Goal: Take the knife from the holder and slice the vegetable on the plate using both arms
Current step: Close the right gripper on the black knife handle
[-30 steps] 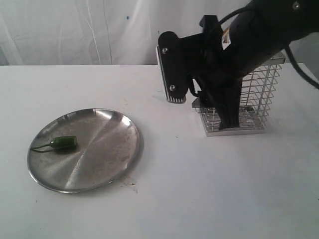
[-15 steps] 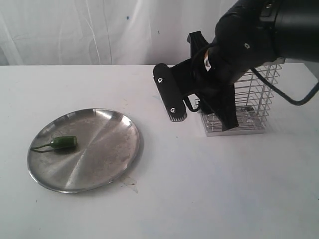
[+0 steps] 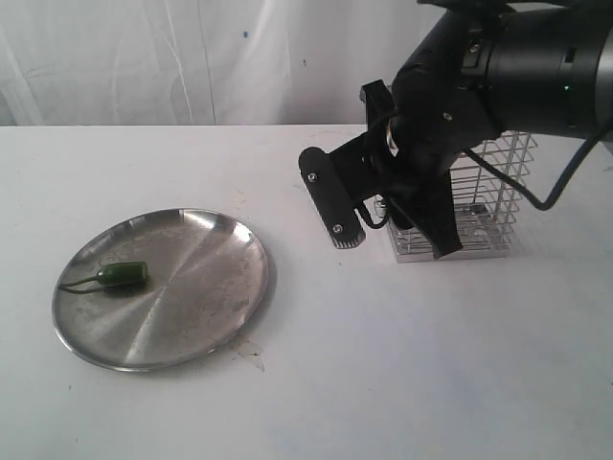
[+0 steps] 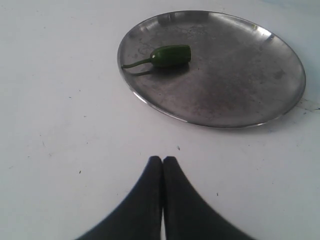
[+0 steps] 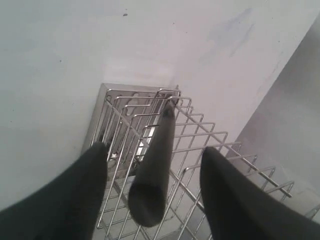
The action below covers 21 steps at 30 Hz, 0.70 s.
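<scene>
The steel plate [image 3: 192, 316] lies on the left of the white table with the green vegetable [image 3: 122, 276] near its left rim. The wire holder [image 3: 498, 192] stands at the right, half hidden by my right arm. My right gripper [image 3: 395, 244] is open at the holder. In the right wrist view the knife's black handle [image 5: 150, 185] rises from the holder [image 5: 130, 110] between the spread fingers [image 5: 80, 195], with a gap on each side. My left gripper [image 4: 162, 159] is shut and empty over bare table, short of the plate [image 4: 225, 100] and the vegetable [image 4: 170, 55].
A white curtain hangs behind the table [image 3: 383, 364]. A black cable [image 3: 565, 182] loops from the right arm past the holder. Small dark specks lie on the table by the plate's near rim.
My right arm has swung and sunk lower at the holder, its fingers staying spread. The plate and the vegetable have not moved.
</scene>
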Each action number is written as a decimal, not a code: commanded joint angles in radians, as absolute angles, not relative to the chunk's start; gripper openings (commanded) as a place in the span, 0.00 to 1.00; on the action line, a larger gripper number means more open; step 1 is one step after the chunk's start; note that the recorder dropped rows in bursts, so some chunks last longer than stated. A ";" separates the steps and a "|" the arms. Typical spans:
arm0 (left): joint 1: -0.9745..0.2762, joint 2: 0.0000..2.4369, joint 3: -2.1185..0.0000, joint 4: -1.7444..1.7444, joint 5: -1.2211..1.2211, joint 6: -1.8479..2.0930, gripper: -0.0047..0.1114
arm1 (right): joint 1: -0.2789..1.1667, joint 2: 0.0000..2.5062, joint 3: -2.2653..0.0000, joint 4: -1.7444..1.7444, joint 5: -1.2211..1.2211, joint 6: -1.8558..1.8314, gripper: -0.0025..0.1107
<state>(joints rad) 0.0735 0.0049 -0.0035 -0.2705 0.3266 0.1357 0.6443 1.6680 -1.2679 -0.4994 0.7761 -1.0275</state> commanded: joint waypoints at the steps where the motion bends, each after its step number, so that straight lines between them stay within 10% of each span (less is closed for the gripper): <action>1: 0.069 0.000 0.000 -0.278 0.330 0.134 0.04 | 0.637 1.671 -1.268 -0.549 0.794 -1.017 0.47; 21: 0.069 0.000 0.000 -0.278 0.330 0.134 0.04 | 0.637 1.671 -1.268 -0.583 0.835 -0.979 0.15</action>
